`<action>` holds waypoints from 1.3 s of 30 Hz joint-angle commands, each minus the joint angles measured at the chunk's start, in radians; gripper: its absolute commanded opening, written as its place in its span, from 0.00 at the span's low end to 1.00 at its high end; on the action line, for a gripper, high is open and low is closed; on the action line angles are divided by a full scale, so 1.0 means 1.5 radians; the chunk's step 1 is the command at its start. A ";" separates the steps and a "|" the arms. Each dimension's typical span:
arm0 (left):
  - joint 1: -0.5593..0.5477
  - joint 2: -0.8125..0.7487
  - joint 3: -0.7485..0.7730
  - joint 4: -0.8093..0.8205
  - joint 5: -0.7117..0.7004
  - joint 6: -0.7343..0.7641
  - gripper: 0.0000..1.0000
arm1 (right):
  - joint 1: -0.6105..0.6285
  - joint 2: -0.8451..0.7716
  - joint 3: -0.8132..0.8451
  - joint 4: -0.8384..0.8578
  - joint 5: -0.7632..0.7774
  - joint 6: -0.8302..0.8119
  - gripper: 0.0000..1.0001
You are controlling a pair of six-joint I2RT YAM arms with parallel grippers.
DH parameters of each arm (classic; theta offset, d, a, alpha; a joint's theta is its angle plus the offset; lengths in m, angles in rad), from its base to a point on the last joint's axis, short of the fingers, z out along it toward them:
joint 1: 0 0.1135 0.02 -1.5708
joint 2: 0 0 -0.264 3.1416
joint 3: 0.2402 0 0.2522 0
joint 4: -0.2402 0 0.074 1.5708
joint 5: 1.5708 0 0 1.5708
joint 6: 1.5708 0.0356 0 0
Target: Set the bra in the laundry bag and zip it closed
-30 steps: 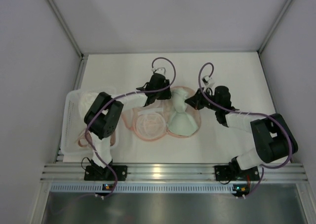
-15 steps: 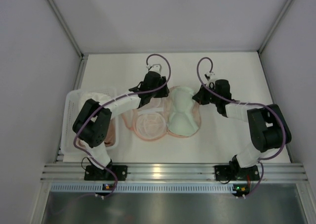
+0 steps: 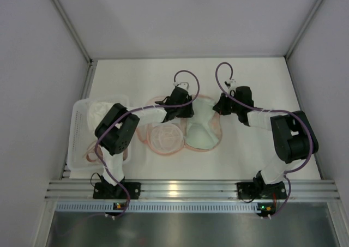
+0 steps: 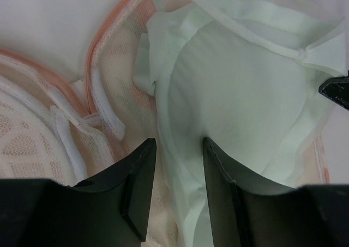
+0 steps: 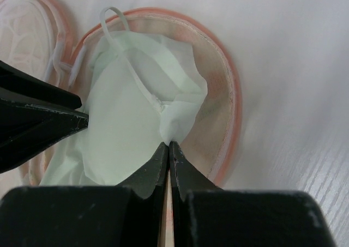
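Right wrist view: right hand (image 5: 168,144) clenched on mint bra; left hand (image 4: 178,143) parted over it.

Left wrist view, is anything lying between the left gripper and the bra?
Nothing lies on the visible pale-pink mesh round of the laundry bag, beside the left gripper. But the fingers straddle the crumpled mint-white bra on the cream-peach laundry bag, and the shut right gripper pinches the bra's corner.

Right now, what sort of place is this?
Probably a robot lab cell, not a home: plain grey walls enclose a white table, and an aluminium rail carries both arm bases.
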 commanded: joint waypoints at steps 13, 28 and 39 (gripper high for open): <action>0.049 0.016 0.002 0.180 0.070 -0.070 0.46 | -0.006 0.007 0.017 0.019 -0.013 0.002 0.00; 0.062 0.056 0.005 0.200 0.038 -0.061 0.46 | 0.006 0.020 0.028 0.017 -0.017 -0.005 0.00; 0.063 0.090 0.005 0.242 0.111 -0.084 0.39 | 0.010 0.032 0.038 0.013 -0.020 -0.002 0.00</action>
